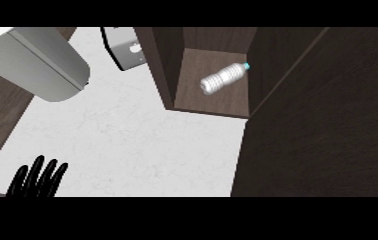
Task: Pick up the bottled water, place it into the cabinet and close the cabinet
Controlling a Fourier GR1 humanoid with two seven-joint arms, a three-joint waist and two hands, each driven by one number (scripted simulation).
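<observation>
The left hand (37,179) shows only its fingers, its palm cut off below. The grey appliance (44,64) (top left) runs past the edge, and so does the cabinet door (310,134).

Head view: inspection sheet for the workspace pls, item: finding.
Surface: white counter, bare in the middle.
Job's things: bottled water lying on its side inside the cabinet; cabinet door open.
Clutter: grey rounded appliance at upper left; small grey box beside the cabinet wall.
Hands: left hand open, resting at lower left, fingers up; right hand not in view.
Cables: nothing seen.
Surroundings: dark wood strip at the left edge.
</observation>
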